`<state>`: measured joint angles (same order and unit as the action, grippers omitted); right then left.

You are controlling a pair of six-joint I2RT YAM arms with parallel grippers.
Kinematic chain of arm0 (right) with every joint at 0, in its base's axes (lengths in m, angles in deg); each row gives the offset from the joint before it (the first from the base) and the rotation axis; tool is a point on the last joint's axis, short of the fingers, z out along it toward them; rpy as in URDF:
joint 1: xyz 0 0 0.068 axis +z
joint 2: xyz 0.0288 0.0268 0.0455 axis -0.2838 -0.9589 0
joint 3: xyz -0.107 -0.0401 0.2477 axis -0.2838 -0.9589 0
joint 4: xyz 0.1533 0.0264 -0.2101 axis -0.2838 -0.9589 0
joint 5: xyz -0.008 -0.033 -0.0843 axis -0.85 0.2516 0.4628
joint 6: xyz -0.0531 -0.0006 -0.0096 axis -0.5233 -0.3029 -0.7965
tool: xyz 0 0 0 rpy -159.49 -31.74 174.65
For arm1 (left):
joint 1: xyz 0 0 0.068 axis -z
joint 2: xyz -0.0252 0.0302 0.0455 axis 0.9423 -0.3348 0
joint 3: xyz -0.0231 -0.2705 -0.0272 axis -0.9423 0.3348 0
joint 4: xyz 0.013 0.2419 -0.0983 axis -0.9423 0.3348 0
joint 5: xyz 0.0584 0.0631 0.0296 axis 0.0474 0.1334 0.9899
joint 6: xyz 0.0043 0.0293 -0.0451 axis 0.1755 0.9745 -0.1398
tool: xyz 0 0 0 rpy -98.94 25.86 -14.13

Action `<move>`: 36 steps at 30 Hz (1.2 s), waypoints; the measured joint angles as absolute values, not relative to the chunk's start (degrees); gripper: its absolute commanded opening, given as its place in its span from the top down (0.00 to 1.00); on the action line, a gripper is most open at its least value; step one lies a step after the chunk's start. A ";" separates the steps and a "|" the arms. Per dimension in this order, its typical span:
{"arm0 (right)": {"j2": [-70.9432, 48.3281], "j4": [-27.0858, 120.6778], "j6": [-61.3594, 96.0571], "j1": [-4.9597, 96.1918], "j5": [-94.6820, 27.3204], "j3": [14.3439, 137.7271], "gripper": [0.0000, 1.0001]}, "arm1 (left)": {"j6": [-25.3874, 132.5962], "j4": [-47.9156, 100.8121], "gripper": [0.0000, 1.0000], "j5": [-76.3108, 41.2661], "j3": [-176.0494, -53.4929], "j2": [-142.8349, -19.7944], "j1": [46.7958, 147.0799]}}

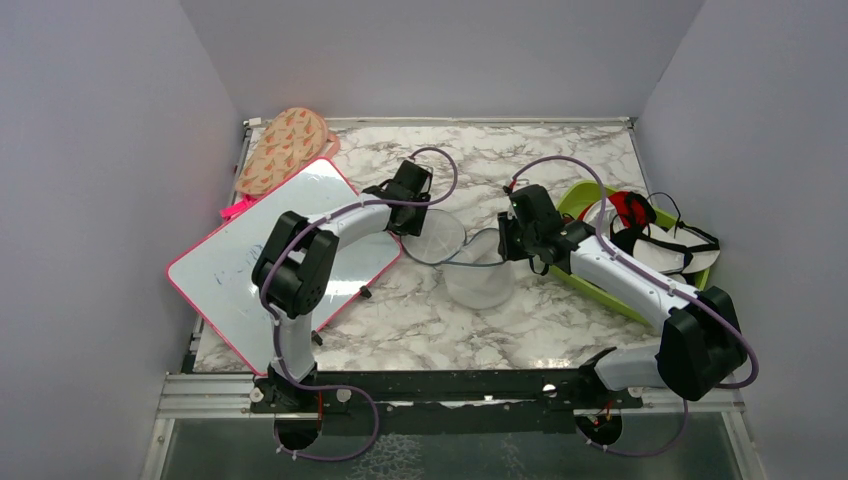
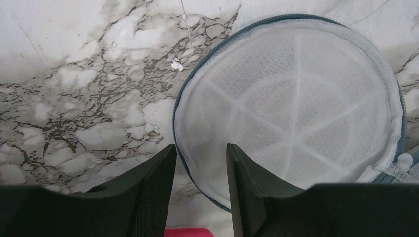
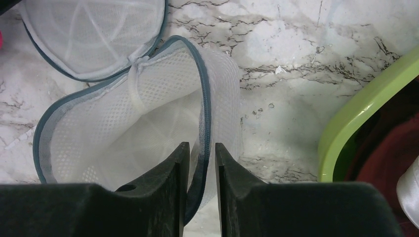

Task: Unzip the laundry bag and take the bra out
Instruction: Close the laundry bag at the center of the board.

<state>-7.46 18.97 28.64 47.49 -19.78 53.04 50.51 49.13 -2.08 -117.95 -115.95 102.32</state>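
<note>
The laundry bag [image 1: 480, 285] stands unzipped at the desk centre, with its lid [image 2: 296, 108] laid flat toward the far edge. Right gripper [image 3: 201, 163]: jaws narrow, pinching the bag's rim at the zipper. Left gripper [image 2: 200, 165]: jaws apart, holding nothing, above the lid's edge. The bra [image 1: 637, 236] lies in the green tray [image 3: 365, 98] by the right edge.

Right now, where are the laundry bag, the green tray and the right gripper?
laundry bag [image 3: 148, 98]: right wrist view, mesh inner wall of the open drum.
lime-green tray [image 3: 360, 106]: right wrist view, its rim.
right gripper [image 3: 201, 150]: right wrist view, midway between the fingertips, at the bag's zipper rim.
</note>
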 measured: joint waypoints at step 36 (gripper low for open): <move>-7.46 22.22 29.21 47.49 -27.17 49.94 0.69 | 56.21 46.68 1.00 1.77 -117.98 -112.69 106.21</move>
